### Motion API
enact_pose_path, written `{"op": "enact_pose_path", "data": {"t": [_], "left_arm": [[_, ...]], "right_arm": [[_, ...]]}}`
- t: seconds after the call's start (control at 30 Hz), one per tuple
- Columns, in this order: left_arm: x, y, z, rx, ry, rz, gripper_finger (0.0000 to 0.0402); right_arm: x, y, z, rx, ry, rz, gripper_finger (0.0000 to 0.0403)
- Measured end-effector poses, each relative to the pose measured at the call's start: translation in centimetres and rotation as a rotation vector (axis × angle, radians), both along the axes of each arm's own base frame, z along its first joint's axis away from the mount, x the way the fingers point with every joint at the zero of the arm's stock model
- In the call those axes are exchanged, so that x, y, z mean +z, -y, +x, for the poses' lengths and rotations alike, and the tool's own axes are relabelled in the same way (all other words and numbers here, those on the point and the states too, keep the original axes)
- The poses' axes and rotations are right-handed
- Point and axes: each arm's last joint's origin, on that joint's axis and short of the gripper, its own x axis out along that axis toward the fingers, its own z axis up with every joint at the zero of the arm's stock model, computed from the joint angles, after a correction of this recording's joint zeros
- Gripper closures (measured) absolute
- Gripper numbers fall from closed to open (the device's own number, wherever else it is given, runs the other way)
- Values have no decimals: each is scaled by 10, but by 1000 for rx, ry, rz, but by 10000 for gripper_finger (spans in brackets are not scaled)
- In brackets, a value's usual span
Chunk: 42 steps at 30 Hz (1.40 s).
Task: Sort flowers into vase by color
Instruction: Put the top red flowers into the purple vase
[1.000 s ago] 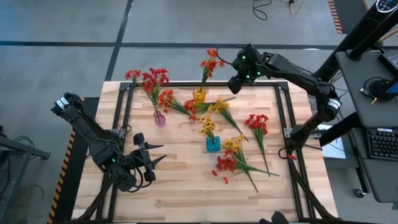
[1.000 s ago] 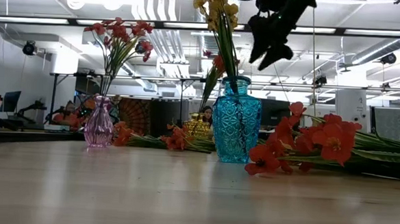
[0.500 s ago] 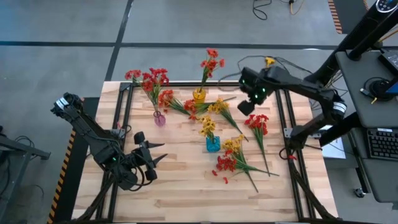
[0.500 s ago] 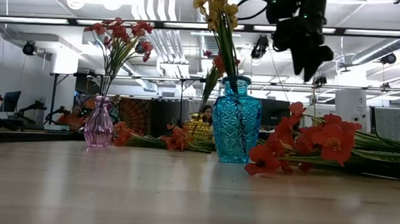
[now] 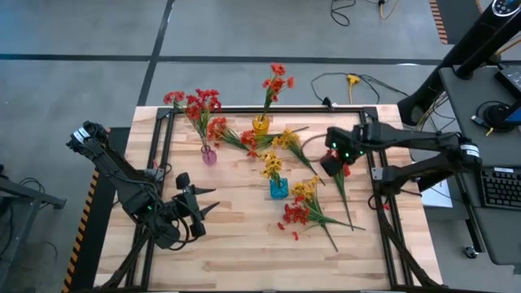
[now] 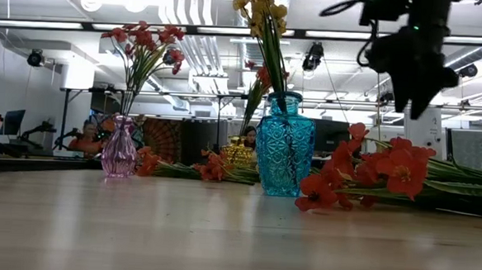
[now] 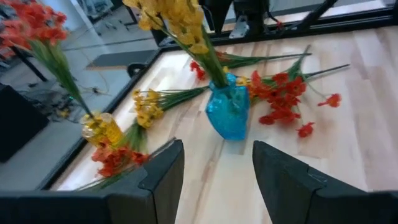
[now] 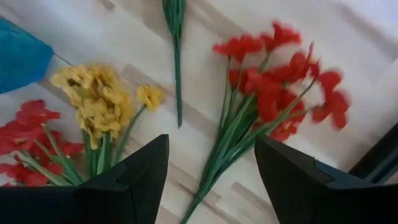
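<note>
My right gripper [image 5: 330, 164] hangs open above a loose red sprig [image 5: 339, 175] near the table's right edge. In the right wrist view its fingers [image 8: 211, 148] stand on either side of that sprig's green stems [image 8: 225, 146], without touching; its blooms [image 8: 280, 74] lie beyond. The low view shows the gripper [image 6: 412, 93] clear above the red blooms [image 6: 388, 169]. A blue vase [image 5: 278, 188] holds yellow flowers, a pink vase [image 5: 209, 155] red ones, a yellow vase [image 5: 260, 124] orange-red ones. My left gripper [image 5: 200, 208] waits open over the left part of the table, about midway between its far and near edges.
More loose sprigs lie on the wood: a yellow one [image 8: 99, 102] and a red one [image 8: 34, 130] near the blue vase [image 8: 18, 56], orange-red [image 5: 244, 138] and yellow [image 5: 286, 140] ones beside the yellow vase. A black frame rail [image 5: 368, 163] runs along the table's right edge.
My right gripper has swung from the far edge beside the yellow vase toward the table's right and near side and has come down over the loose red sprig. The flowers and vases have stayed where they were.
</note>
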Motion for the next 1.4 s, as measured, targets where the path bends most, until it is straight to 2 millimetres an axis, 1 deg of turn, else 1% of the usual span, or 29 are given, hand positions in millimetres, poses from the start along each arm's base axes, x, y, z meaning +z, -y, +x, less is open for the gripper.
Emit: {"op": "enact_pose_path", "data": {"t": [0.17,0.3,0.4,0.5,0.63,0.73,0.83,0.97,1.1,1.23,1.4], "left_arm": [[8,2,2,-10,12,-30,228],[9,2,2,-12,17,-33,228],[9,2,2,-14,15,-29,228],[9,2,2,-14,14,-28,228],[9,2,2,-15,13,-25,228],[9,2,2,-15,13,-25,228],[9,2,2,-17,11,-20,228],[9,2,2,-14,11,-6,228],[9,2,2,-12,13,1,228],[9,2,2,-13,12,6,228],[9,2,2,-12,13,6,228]], "right_arm": [[-23,-18,-6,-31,-54,34,174],[-38,-28,-5,-46,-109,28,174],[-48,-33,-3,-44,-128,29,165],[-60,-36,1,-39,-130,28,146],[-74,-36,1,-56,-160,31,123],[-84,-37,-3,-81,-207,34,118],[-93,-37,-6,-100,-206,37,122],[-104,-37,-8,-105,-170,45,137],[-112,-37,-12,-123,-164,49,162],[-116,-37,-15,-143,-175,52,201],[-116,-37,-14,-149,-166,53,265]]}}
